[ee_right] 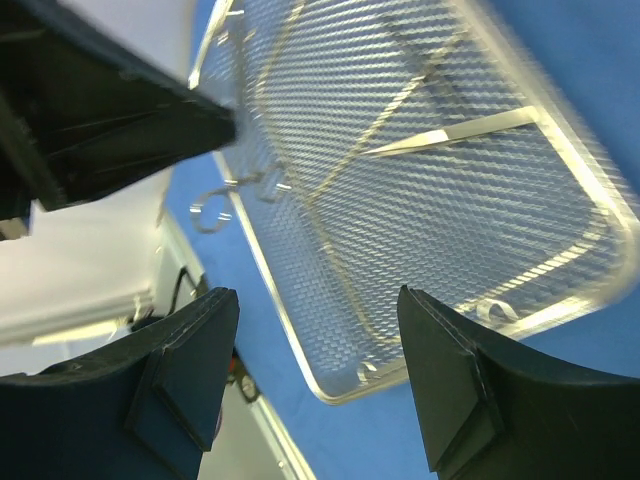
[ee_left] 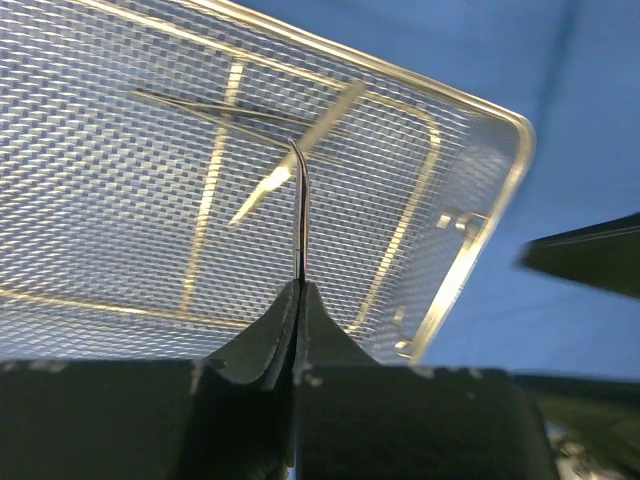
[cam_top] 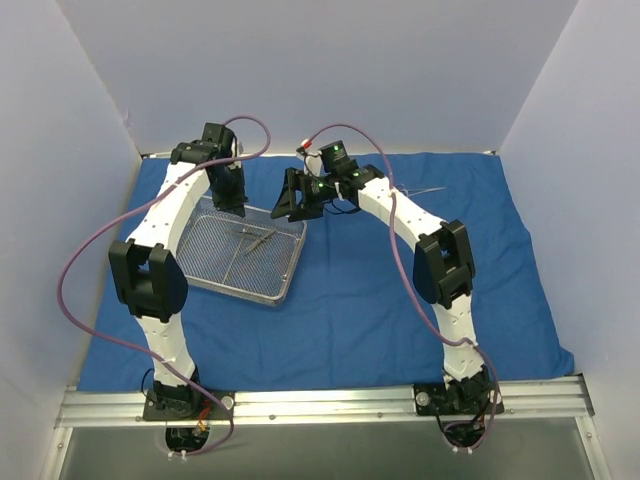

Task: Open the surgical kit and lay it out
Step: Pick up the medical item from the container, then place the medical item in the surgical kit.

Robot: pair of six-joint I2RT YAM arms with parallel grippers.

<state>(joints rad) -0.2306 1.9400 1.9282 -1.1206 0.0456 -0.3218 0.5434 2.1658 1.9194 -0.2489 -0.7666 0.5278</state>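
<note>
The royal-blue cloth wrap (cam_top: 380,310) lies spread flat over the table. On its left half sits the silver wire-mesh tray (cam_top: 285,290), with thin steel instruments (cam_top: 255,238) lying crossed inside. My left gripper (cam_top: 237,208) hangs over the tray's far side, shut on a thin curved steel instrument (ee_left: 300,225) that sticks out past the fingertips (ee_left: 285,300). More instruments (ee_left: 285,165) lie on the mesh below it. My right gripper (cam_top: 300,212) stands open just beyond the tray's far right corner. The tray's rim (ee_right: 330,385) shows between its spread fingers (ee_right: 200,360), which touch nothing.
One steel instrument (cam_top: 425,189) lies on the cloth at the back right. White walls close in the back and both sides. A metal rail (cam_top: 320,405) with both arm bases runs along the near edge. The left gripper's dark body (ee_right: 100,110) is close to the right gripper.
</note>
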